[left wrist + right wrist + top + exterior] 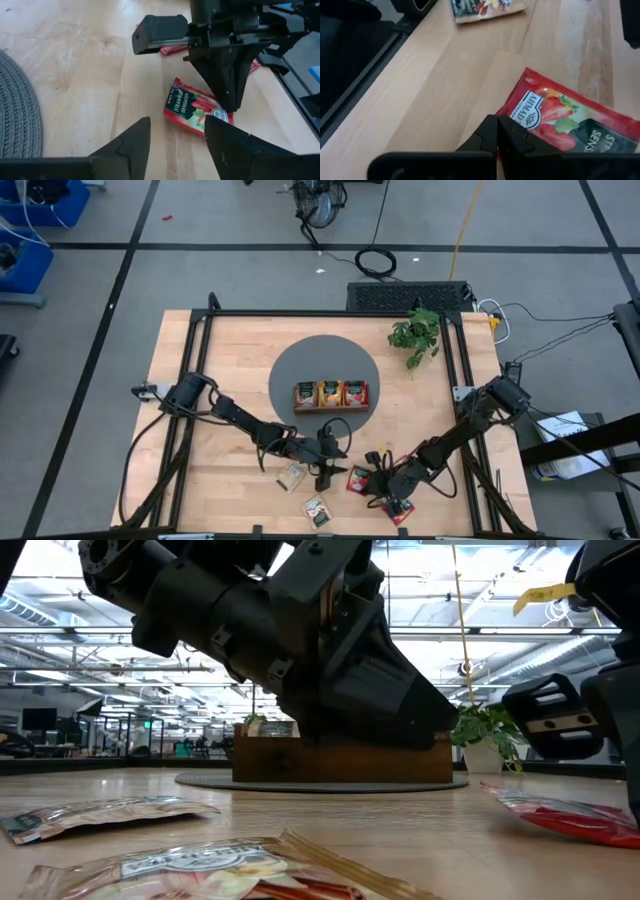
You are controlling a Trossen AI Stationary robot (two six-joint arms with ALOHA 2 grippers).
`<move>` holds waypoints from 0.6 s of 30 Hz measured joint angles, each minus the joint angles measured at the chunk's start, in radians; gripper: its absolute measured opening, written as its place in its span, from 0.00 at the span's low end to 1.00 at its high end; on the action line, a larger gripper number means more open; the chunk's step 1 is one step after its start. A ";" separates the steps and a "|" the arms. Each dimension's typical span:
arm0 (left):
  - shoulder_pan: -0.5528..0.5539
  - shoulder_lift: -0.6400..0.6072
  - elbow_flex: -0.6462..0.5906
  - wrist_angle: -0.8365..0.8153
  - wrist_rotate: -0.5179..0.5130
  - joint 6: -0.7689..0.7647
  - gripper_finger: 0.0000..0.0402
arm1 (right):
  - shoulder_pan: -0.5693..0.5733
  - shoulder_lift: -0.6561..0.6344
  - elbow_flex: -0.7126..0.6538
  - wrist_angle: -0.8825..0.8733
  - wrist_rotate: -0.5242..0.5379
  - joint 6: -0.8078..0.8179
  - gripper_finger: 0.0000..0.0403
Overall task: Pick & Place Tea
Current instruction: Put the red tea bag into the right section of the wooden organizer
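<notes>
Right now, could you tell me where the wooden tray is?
In the high view the wooden tray sits on the round grey mat at table centre, left of the plant.

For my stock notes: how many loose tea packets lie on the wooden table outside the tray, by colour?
Red packets: 3
Pale packets: 2
Total: 5

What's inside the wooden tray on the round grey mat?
The wooden tray holds tea packets in all three compartments: the top ones look dark-labelled, orange and red. Whether more packets lie stacked underneath cannot be seen.
</notes>
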 joint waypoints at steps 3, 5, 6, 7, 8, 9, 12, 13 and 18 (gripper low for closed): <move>0.002 0.000 0.000 0.000 0.001 0.013 0.48 | -0.003 0.001 -0.003 -0.048 0.002 -0.014 0.00; 0.007 0.000 0.000 -0.001 0.004 0.007 0.48 | -0.010 0.014 -0.006 -0.056 0.002 -0.035 0.00; 0.011 0.000 0.000 -0.004 0.008 0.000 0.48 | -0.014 0.022 -0.008 -0.056 0.003 -0.047 0.00; 0.015 0.000 0.000 -0.005 0.011 -0.007 0.48 | -0.018 0.033 -0.009 -0.059 0.003 -0.055 0.00; 0.018 0.000 0.000 -0.005 0.014 -0.010 0.48 | -0.022 0.047 -0.010 -0.058 0.004 -0.060 0.00; 0.021 0.000 0.000 -0.005 0.016 -0.013 0.48 | -0.026 0.061 -0.010 -0.057 0.004 -0.061 0.00; 0.030 0.000 0.003 -0.007 0.031 -0.019 0.48 | -0.035 0.093 -0.008 -0.033 0.000 -0.060 0.00; 0.033 0.000 0.006 -0.008 0.042 -0.026 0.48 | -0.035 0.097 -0.009 -0.025 -0.001 -0.060 0.00; 0.030 0.017 0.049 -0.134 0.079 -0.052 0.48 | -0.035 0.102 -0.010 -0.016 -0.012 -0.062 0.00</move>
